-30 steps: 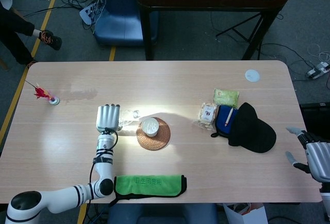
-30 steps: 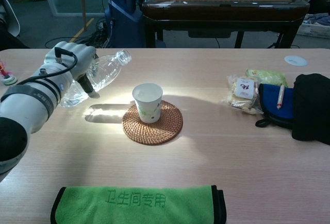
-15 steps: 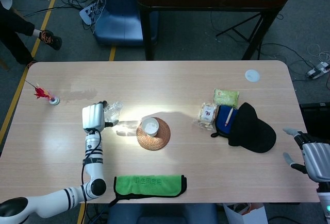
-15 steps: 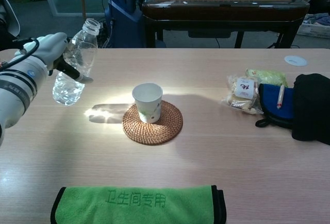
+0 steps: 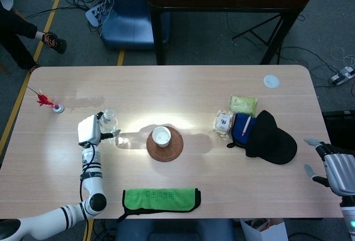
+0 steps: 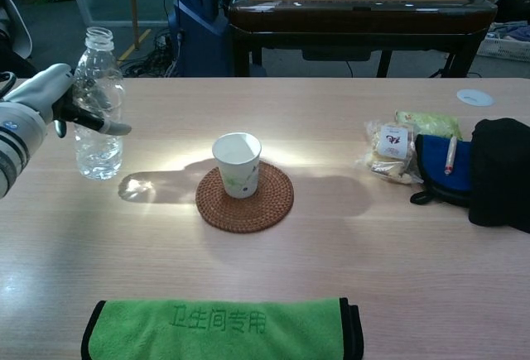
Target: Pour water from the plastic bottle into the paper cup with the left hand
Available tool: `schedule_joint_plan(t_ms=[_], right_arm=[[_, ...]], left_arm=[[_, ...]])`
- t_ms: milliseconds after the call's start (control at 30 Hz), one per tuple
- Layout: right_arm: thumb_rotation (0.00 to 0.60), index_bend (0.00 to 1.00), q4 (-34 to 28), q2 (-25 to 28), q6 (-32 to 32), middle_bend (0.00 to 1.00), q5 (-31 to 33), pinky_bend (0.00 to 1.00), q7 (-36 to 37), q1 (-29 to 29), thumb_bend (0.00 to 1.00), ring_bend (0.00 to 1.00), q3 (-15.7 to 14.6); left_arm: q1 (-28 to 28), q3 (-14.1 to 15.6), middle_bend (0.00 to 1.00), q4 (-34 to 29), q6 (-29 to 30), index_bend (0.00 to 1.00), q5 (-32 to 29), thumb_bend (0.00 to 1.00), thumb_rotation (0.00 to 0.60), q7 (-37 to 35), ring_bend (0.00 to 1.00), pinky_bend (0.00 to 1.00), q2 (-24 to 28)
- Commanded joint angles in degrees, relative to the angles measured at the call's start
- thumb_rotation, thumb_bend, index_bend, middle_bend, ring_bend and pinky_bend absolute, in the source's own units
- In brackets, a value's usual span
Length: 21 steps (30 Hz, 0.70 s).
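Observation:
A clear plastic bottle (image 6: 98, 108), uncapped and upright, stands left of the cup with a little water in its base. My left hand (image 6: 37, 105) holds it from the left, dark fingers (image 6: 95, 122) wrapped across its front. From the head view the bottle (image 5: 108, 121) sits just right of the left hand (image 5: 88, 129). The white paper cup (image 6: 237, 164) stands upright on a round woven coaster (image 6: 248, 204), apart from the bottle; the cup (image 5: 161, 136) shows from above too. My right hand (image 5: 334, 166) hovers open off the table's right edge.
A folded green cloth (image 6: 219, 325) lies at the near edge. At the right are a black cap (image 5: 272, 137), a blue pouch with a pen (image 5: 243, 127) and two snack packets (image 5: 236, 112). A small white disc (image 5: 271, 81) lies far right, a red flower (image 5: 44, 100) far left.
The bottle, tilted with its mouth toward the cup a second ago, has swung upright and moved left with my left hand. The right hand barely shifted.

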Motion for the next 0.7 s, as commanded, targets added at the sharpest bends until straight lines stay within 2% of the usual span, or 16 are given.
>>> schedule_joint_plan(t_ms=[33, 700], right_arm=[[0.600, 0.24, 0.1, 0.0, -0.1, 0.29, 0.1, 0.47, 0.0, 0.0, 0.30, 0.33, 0.0], [0.600, 0.24, 0.1, -0.1, -0.1, 0.29, 0.3, 0.47, 0.0, 0.1, 0.30, 0.33, 0.0]], left_arm=[[1.2, -0.5, 0.86, 2.0, -0.2, 0.70, -0.1, 0.06, 0.600, -3.7, 0.64, 0.70, -1.0], [4.7, 1.3, 0.86, 7.5, -1.4, 0.70, 3.6, 0.06, 0.600, -15.0, 0.64, 0.70, -2.8]])
